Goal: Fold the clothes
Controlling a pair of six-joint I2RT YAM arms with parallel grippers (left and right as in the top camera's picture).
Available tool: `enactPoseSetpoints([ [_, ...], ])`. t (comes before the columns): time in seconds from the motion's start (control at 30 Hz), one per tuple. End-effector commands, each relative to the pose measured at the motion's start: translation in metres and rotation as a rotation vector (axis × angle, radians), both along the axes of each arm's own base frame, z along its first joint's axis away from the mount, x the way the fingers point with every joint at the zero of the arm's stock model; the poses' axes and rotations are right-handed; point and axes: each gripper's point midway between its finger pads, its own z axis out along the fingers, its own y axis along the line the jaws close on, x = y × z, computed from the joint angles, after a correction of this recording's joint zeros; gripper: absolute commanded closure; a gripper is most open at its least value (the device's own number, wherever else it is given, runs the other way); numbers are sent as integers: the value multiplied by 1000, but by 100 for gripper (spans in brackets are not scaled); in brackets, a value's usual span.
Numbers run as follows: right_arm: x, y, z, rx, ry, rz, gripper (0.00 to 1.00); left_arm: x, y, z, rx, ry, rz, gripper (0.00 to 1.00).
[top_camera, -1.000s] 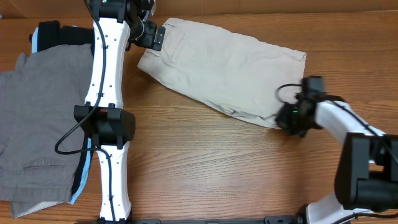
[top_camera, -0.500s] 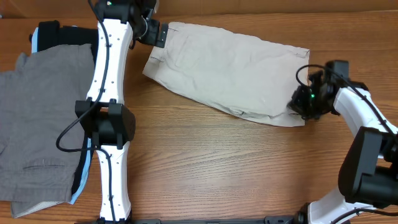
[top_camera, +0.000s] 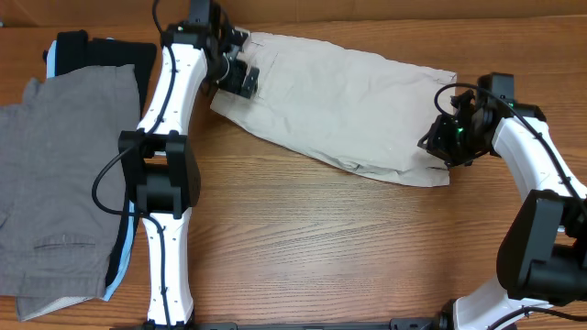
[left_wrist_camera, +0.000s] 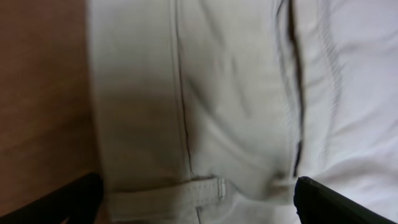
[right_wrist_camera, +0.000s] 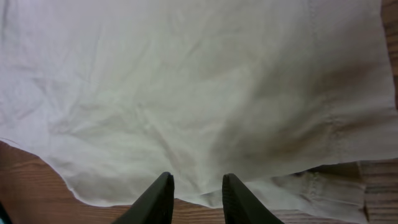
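Note beige shorts flat on wooden surface: waistband directly under left hand, spread wide; leg end beneath right hand, fingers narrowly parted over cloth edge.

Blurred wrist view; left gripper fingertips visible at bottom of frame. At table left edge, grey trousers cropped.

Beige shorts: 1. Grey trousers: 1. Black garment: 1. Light-blue garment: 1. Robot arms: 2, left arm, right arm. Desk: 1.
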Motion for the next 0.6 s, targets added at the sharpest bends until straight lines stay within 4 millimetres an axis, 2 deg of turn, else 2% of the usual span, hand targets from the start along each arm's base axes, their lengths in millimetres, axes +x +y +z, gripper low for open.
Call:
enactPoseSetpoints([
  [0.0,9,5,16,14,-46,29,68,-16,0,-28,36,73,8,0],
  [0.1,8,6,18,20,-45,30,66,-25,9,-47,103,110,66,0],
  [0.23,5,7,17,22,-33,30,64,-43,9,-65,111,175,86,0],
  [0.57,3,7,17,21,-29,37,62,-143,19,-105,167,547,176,0],
])
